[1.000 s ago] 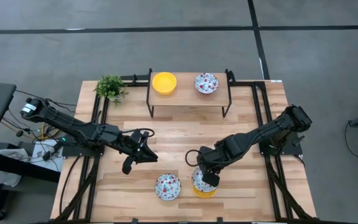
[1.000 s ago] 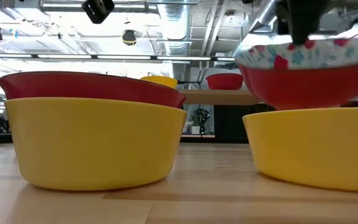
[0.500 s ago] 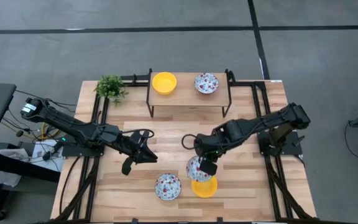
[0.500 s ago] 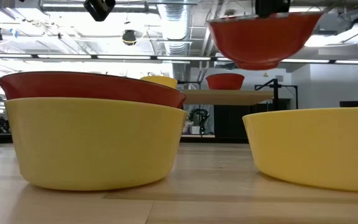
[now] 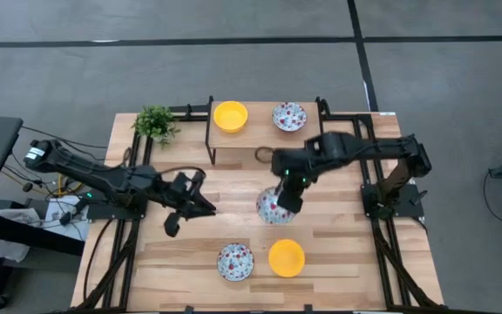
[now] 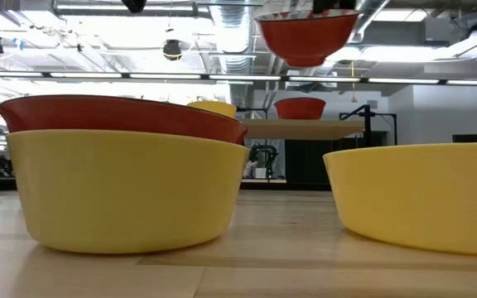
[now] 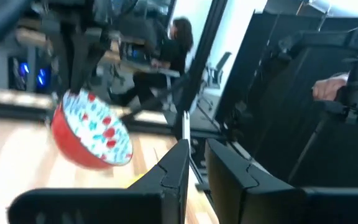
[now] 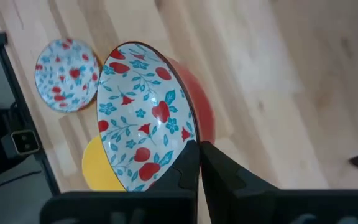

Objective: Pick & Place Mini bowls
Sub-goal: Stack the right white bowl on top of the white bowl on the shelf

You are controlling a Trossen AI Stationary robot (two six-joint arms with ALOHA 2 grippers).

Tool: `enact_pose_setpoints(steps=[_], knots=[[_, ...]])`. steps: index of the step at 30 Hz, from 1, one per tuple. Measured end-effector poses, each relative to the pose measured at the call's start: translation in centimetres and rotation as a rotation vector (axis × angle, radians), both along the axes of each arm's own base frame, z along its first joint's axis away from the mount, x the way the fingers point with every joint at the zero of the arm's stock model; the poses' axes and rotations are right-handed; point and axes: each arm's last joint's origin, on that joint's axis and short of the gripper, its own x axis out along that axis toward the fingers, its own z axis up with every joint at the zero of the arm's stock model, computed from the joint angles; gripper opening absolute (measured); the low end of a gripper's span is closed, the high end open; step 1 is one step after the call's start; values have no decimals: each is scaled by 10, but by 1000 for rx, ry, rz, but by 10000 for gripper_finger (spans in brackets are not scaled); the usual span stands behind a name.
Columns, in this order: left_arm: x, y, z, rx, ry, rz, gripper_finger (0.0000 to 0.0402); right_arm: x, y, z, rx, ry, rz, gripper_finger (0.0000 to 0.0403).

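Note:
My right gripper is shut on a floral mini bowl, white inside and red outside, held high over the table's middle. A plain yellow bowl sits near the front edge. Left of it a floral bowl rests nested in another yellow bowl. On the far shelf stand a yellow bowl and a floral bowl. My left gripper hovers at the left, slightly open and empty. My right gripper pinches the floral bowl's rim, one finger inside the bowl and one outside against the red wall. The fingers slant steeply down from above. The bowl hangs tilted below them, lifted clear of the table and of the other bowls.
A small green potted plant stands at the far left corner. The shelf's black frame rises at the far edge. Bare wood lies between the shelf and the front bowls. A person sits in the room beyond the table.
My right gripper has lifted the floral bowl out of the yellow bowl near the front edge, then carried it up and toward the far shelf. The yellow bowl has stayed in place. My left gripper has drawn back slightly toward the left and rolled a little.

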Motion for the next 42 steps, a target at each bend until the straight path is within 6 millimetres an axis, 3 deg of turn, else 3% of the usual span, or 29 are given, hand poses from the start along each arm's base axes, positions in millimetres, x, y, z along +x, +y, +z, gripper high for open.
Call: enact_pose_setpoints(steps=[12, 25, 33, 42], knots=[[-22, 29, 20, 30, -92, 117, 53, -15, -84, 29, -68, -33, -79, 0], [-22, 32, 16, 9, -47, 134, 53, -43, -165, 37, -51, -82, -191, 0], [-22, 32, 16, 8, -44, 134, 53, -61, -201, 38, -56, -107, -277, 0], [-22, 32, 16, 8, -44, 134, 53, -71, -226, 42, -69, -183, -359, 0]])
